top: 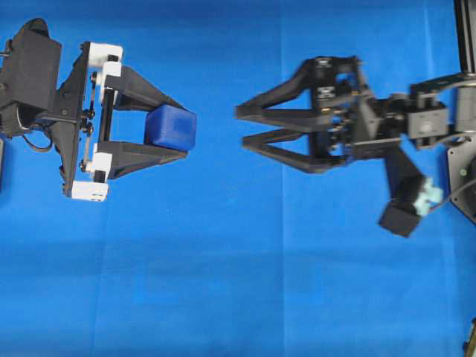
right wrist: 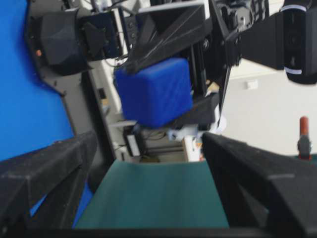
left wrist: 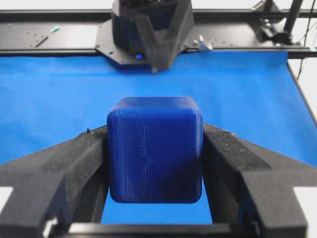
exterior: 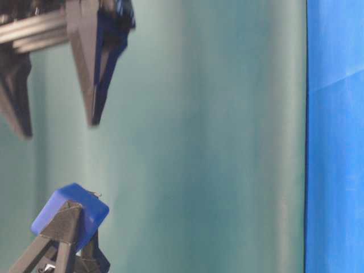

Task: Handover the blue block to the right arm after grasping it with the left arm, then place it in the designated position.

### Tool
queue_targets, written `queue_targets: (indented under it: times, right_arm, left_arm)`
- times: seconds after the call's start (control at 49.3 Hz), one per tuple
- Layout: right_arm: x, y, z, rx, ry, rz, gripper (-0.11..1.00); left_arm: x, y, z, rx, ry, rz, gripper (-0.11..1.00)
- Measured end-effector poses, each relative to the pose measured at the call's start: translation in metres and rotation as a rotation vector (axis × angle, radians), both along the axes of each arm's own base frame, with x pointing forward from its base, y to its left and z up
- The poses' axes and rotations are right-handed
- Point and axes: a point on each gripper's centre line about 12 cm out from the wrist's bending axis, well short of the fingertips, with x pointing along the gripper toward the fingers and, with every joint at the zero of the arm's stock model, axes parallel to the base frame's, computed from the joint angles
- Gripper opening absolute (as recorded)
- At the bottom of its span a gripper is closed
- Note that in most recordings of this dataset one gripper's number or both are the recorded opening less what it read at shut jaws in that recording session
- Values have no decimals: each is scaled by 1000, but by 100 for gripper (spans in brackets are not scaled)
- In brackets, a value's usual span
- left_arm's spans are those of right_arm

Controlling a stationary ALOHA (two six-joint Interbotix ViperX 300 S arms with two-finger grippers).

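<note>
— Since you ask about the blue block (top: 171, 128) first: where does it sit?

— Between the two fingertips of the left gripper (top: 175, 128), pinched on two opposite sides. Seen from the left wrist camera, the blue block (left wrist: 155, 149) fills the gap between the black fingers (left wrist: 64, 168), with the bright blue cloth (left wrist: 49, 99) showing beyond and beneath it.

— Is the block resting on the cloth?

— The table-level view shows the block (exterior: 71, 213) up at the tips of the left gripper (exterior: 71, 222) against a teal backdrop (exterior: 199, 142), with no surface touching it there. Whether it stands clear of the cloth I cannot tell from overhead.

— And the right gripper (top: 242, 126)?

— It faces the block from the opposite side, fingertips pointing toward it, apart from it with a strip of cloth between. Its jaws stand wide and hold nothing. From the right wrist camera, the block (right wrist: 153, 91) appears ahead, beyond the two spread fingers (right wrist: 44, 168), not between them.

— What else lies around the block?

— Behind the block's holder, the left arm (top: 33, 78) carries white corner blocks (top: 104, 53). Farther off, past the right gripper, the right arm (top: 428, 119) runs to the cloth's edge. In the table-level view the right gripper's fingers (exterior: 91, 62) hang above the block.
</note>
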Motion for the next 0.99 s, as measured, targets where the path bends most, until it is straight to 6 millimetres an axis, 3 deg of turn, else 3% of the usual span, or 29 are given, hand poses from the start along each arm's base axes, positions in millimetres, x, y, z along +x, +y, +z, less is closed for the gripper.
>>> queue_targets:
  times: [0.527,0.994]
  right_arm:
    - [64,-1,1,-29,-4,7,96]
    - [79,-2,4,-35,-4,-1,96]
  left_arm:
    - [-1,1,2,-2,-6,2,46]
    - [-2,1,3,-2,-11,2,46]
